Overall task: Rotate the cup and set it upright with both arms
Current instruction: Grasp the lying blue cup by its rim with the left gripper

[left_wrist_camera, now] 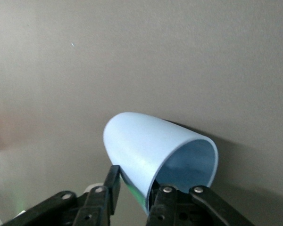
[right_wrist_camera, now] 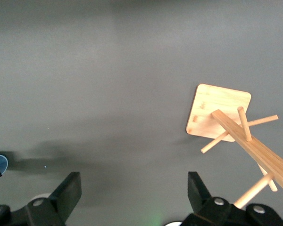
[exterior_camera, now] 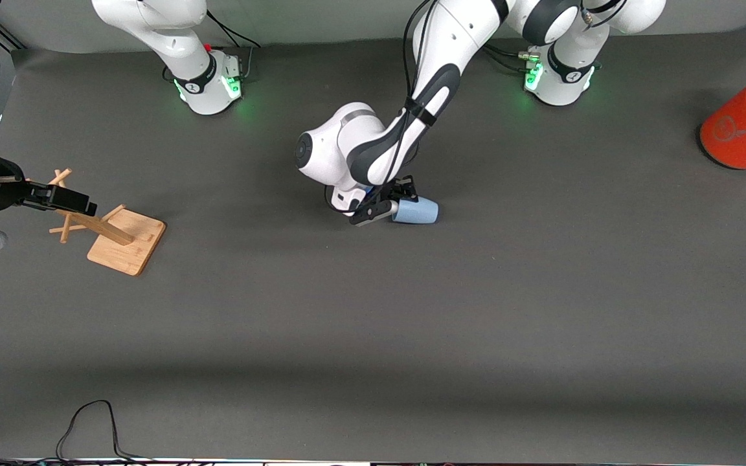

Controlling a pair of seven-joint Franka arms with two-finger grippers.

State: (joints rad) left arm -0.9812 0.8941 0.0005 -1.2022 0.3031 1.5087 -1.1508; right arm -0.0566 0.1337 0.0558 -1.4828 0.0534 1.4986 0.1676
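Note:
The pale-blue cup [exterior_camera: 419, 211] lies on its side near the middle of the table, its mouth turned toward the right arm's end. My left gripper [exterior_camera: 391, 207] is closing on the cup's rim. In the left wrist view one finger is outside the cup [left_wrist_camera: 146, 146] wall and the other inside the mouth, with the gripper [left_wrist_camera: 134, 182] not yet pinching the wall. My right gripper [exterior_camera: 83, 204] is open and empty, over the wooden rack at the right arm's end of the table. It is open wide in the right wrist view [right_wrist_camera: 134, 188].
A wooden peg rack [exterior_camera: 128, 243] on a square base stands under the right gripper and also shows in the right wrist view [right_wrist_camera: 219, 113]. A large orange cylinder [exterior_camera: 743, 133] with a grey top lies at the left arm's end. A black cable [exterior_camera: 91, 421] loops near the front edge.

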